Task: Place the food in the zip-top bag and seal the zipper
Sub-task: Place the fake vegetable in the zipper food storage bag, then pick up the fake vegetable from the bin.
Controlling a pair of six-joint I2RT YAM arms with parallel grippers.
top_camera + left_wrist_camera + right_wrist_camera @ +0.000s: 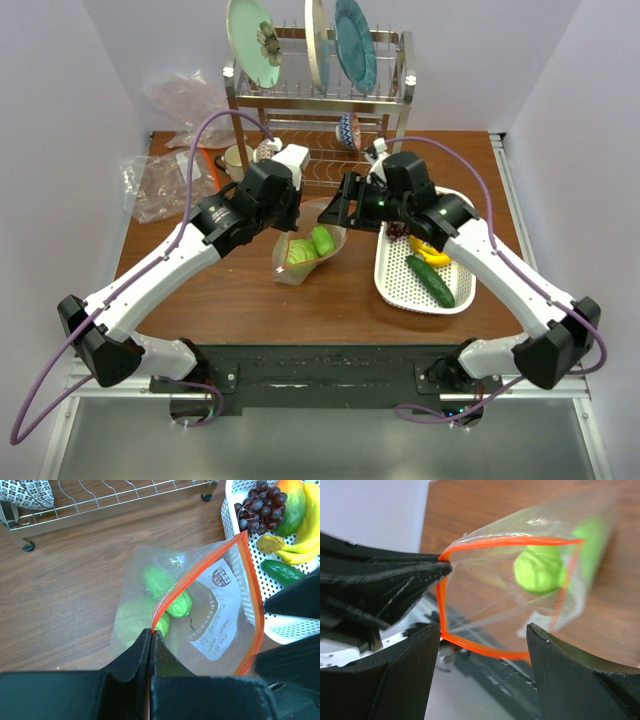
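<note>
- Zip-top bag (215, 615): clear, with a white printed panel. You will find it at the middle of the table (200, 290), between the two arms, its mouth standing open.
- Zipper (515, 540): orange-red strip around the open mouth, unsealed.
- Food in the bag (179, 603): several rounded green pieces at the bottom. You cannot tell the kinds through the plastic.
- Left gripper (151, 636): clenched on the zipper at one corner of the mouth, fingers pressed together over the strip.
- Right gripper (484, 630): your fingers here are spread and grasp nothing. The near rim of the mouth runs across the gap between them.
- White mesh basket (285, 627): just beside the bag, on the right arm's side.
- Food in the basket: dark purple grapes (260, 505), an orange-and-green fruit (292, 502), yellow bananas (306, 530), a green cucumber (281, 571).
- Dish rack (290, 97): at the far edge of the table, bearing a pale green plate (250, 40) and a teal plate (356, 45) upright.
- Crumpled clear bags (165, 185): far left corner, well apart from the zip-top bag.
</note>
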